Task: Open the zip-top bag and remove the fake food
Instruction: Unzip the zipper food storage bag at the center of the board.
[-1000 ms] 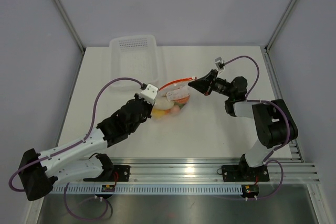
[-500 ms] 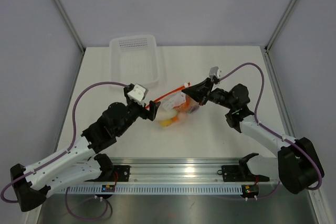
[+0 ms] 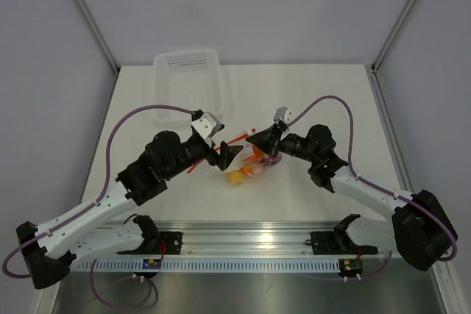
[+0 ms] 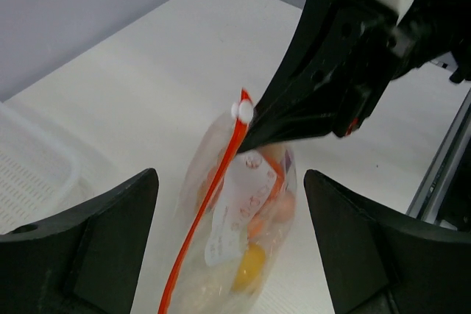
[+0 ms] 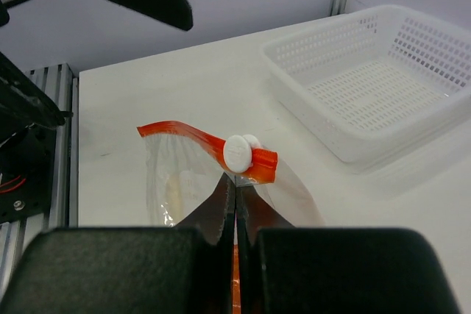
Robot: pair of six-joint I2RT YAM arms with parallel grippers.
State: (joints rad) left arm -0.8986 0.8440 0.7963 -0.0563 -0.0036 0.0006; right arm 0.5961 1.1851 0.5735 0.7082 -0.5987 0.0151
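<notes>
The bag (image 4: 235,204) is no longer held by the left gripper (image 3: 226,154). A second ago that gripper was closed on the left side of the bag; now its jaws are spread wide, with one on each side of the bag, and nothing is touched by them. The right gripper (image 3: 254,137) is closed on the red strip (image 4: 213,189) of the bag, just under the white slider (image 4: 243,111), which is at the end of the strip. This gripper is also moved toward the left compared with a second ago, and the bag is carried with it. The bag is found in the middle of the table (image 3: 309,93), between the two grippers and well apart from the white basket (image 3: 188,82). It is kept half upright only by the right grip. The fake food (image 3: 246,172) is seen inside the bag, so nothing is removed yet. Whether the mouth of the bag is already open cannot be told. It is judged that a new hold by the left gripper is needed before the food can be taken out.
</notes>
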